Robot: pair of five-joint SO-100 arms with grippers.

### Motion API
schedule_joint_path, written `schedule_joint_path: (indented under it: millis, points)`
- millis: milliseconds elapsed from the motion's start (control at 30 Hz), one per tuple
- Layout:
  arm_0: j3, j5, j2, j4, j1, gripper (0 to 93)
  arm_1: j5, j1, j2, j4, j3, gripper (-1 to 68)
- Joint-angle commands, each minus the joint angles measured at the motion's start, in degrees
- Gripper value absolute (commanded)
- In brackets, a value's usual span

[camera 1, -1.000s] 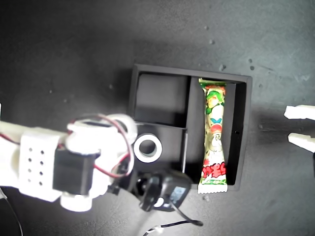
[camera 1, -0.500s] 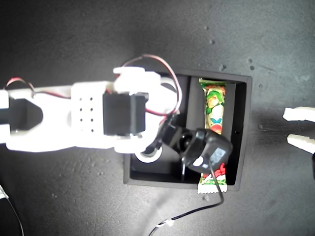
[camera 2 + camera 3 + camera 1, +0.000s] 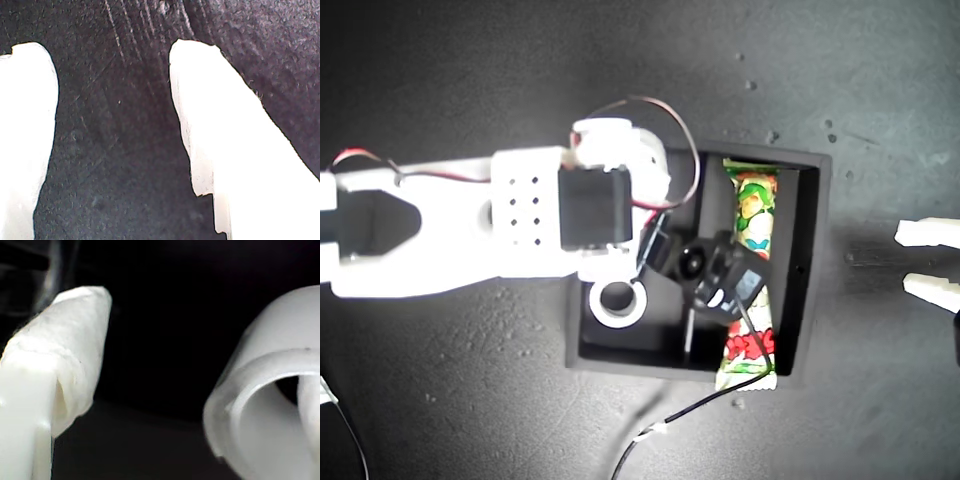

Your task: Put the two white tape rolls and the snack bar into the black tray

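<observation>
The black tray lies mid-scene in the exterior view. The snack bar rests in its long compartment, one crimped end over the near wall. One white tape roll lies flat in a small compartment. My second arm reaches in from the exterior view's left and covers the tray's other small compartment. My second gripper is open: one padded finger stands apart from a second tape roll, which fills the other side. My first gripper is open over bare mat at the exterior view's right edge.
A dark speckled mat covers the table. The second arm's black wrist camera hangs over the tray's divider, and its thin cable trails across the mat below the tray.
The second arm swung from beside the tray's lower left corner, in the exterior view, up and over the tray's small compartments. The first gripper stayed put.
</observation>
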Motion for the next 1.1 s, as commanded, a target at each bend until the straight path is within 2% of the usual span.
schedule_joint_path:
  millis: [0, 400, 600, 667, 767, 900, 967, 1067]
  points:
    - [3.7, -1.3, 9.9, 1.1, 1.2, 33.9, -4.5, 0.2, 1.1, -0.8, -0.8, 14.2]
    - [4.1, -2.5, 15.1, 1.1, 3.9, 28.4, -4.7, 0.8, 1.1, 0.3, -1.8, 14.2]
    - [5.8, -1.8, 19.1, 1.1, 3.1, 28.3, -4.7, 1.3, 1.1, 0.9, -1.8, 14.2]
    - [9.1, -1.2, 23.3, 1.1, 1.3, 28.2, -5.1, 2.6, 1.1, 4.8, -4.0, 14.2]
    - [20.7, -1.7, 34.3, 1.1, -3.8, 28.2, -4.6, 6.2, 1.9, 17.8, -12.7, 16.7]
    - [39.9, -3.1, 49.0, -0.6, -10.4, 28.0, -2.5, 11.7, 10.6, 29.9, -15.3, 17.8]
    - [54.0, -3.2, 58.0, -6.5, -12.2, 24.4, -0.7, 13.5, 20.8, 34.3, -10.6, 16.3]
    - [78.2, -2.0, 74.0, -20.1, -13.9, 13.8, 3.3, 13.0, 39.6, 37.8, 0.4, 11.5]
